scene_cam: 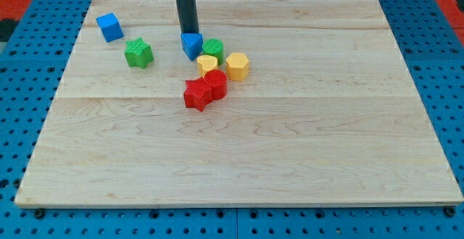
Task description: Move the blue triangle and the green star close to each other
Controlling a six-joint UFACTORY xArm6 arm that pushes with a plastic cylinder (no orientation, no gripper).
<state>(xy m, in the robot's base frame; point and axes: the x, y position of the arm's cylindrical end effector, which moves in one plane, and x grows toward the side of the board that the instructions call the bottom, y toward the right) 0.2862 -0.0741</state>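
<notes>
Robotics lab bench, pale wooden board [239,145] on blue perforated pegboard surface [29,65], small coloured blocks [210,69]

Blue cube [109,27] near wooden board's [290,159] top-left corner. Green cylinder [214,49], two yellow blocks [207,64] [237,66], two red blocks [196,94] [215,83] clustered mid-board.

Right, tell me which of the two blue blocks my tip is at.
The blue triangle, just below my tip, beside the green round block. The blue cube sits apart, far left.
</notes>
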